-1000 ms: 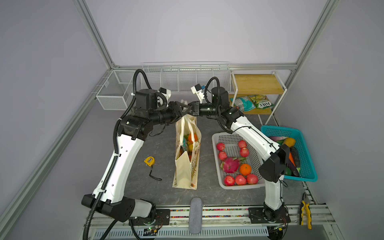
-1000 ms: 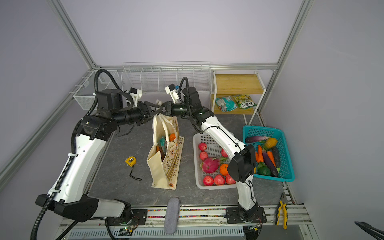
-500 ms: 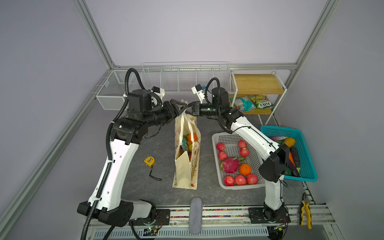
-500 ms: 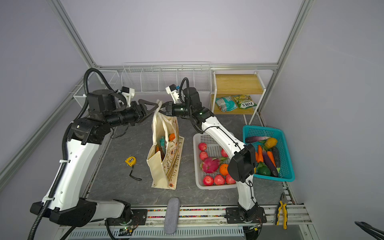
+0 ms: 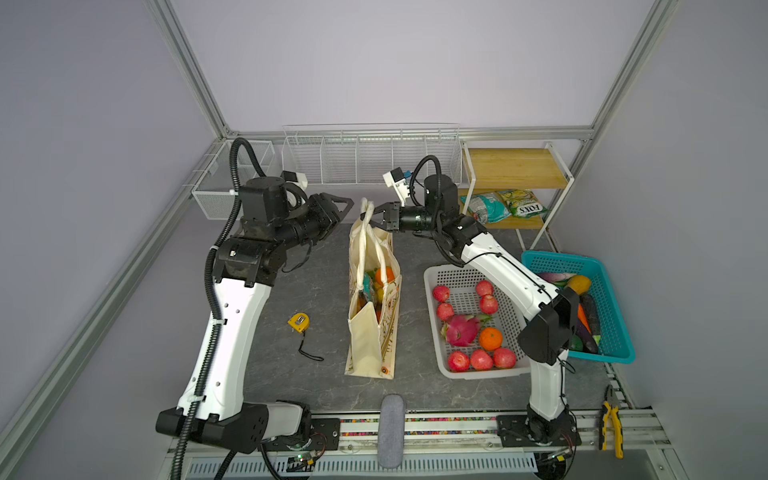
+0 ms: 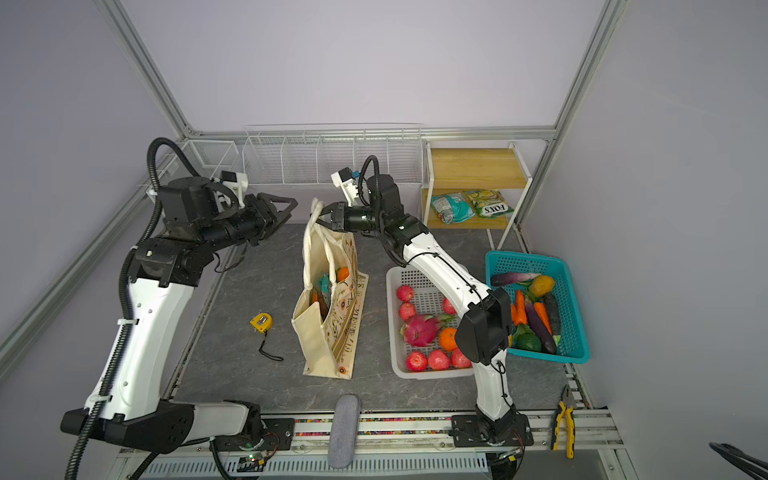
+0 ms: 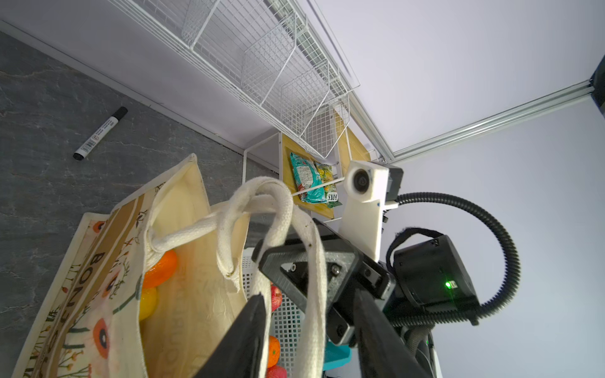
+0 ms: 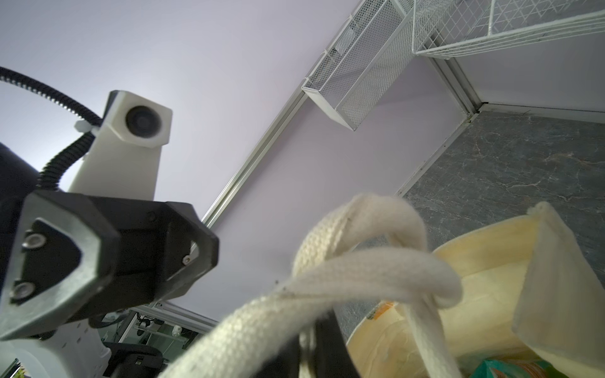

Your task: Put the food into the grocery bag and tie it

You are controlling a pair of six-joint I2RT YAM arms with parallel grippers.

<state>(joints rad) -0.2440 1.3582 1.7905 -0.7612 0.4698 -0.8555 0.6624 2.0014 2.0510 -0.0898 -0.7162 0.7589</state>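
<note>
The cream grocery bag stands upright mid-table. Its white rope handles are looped through each other above the mouth. Food lies inside: an orange, a yellow fruit and a teal packet. My right gripper is shut on a handle strand at the loop. My left gripper hangs open just left of the handles, apart from them in both top views. In the left wrist view a strap shows between its fingers.
A white perforated basket with red fruit stands right of the bag, a teal basket of vegetables beyond it. A yellow tape measure lies left of the bag, a marker behind it. The back-right shelf holds snack packets.
My left gripper has drawn back to the left, away from the handle loop where it met the right gripper. The right gripper has kept its hold in place.
</note>
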